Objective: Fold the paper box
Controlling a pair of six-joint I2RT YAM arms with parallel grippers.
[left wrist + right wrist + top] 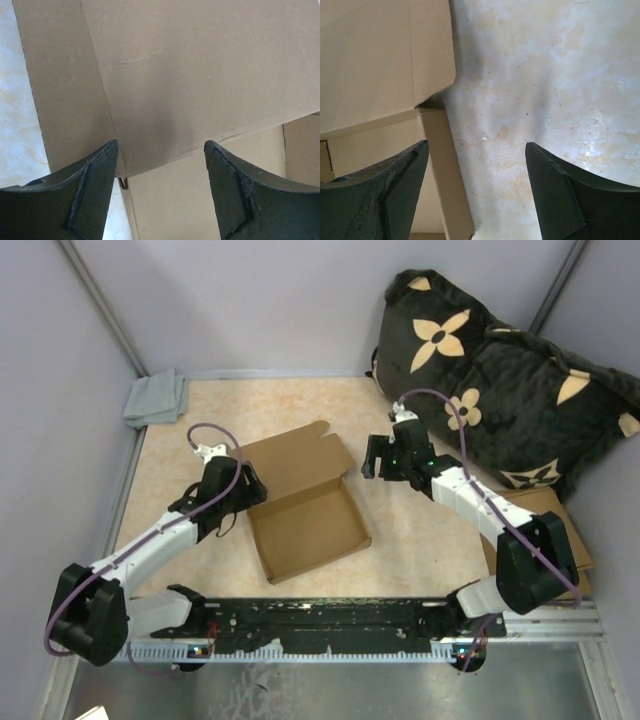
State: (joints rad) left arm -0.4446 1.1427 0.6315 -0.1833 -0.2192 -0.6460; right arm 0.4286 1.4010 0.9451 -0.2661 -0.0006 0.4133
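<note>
Paper box (306,508), plain brown die-cut cardboard, sits mid-table with its lid flap lying open toward 12 o'clock. Looks light, stiff-ish and easy to crease, so I'd grab the lid's side edges. Black left gripper (160,192) at its 9 o'clock and black right gripper (477,192) at 2 o'clock are both spread wide, holding nothing.

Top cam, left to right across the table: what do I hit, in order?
grey cloth → left gripper → paper box → right gripper → black flowered cushion
</note>
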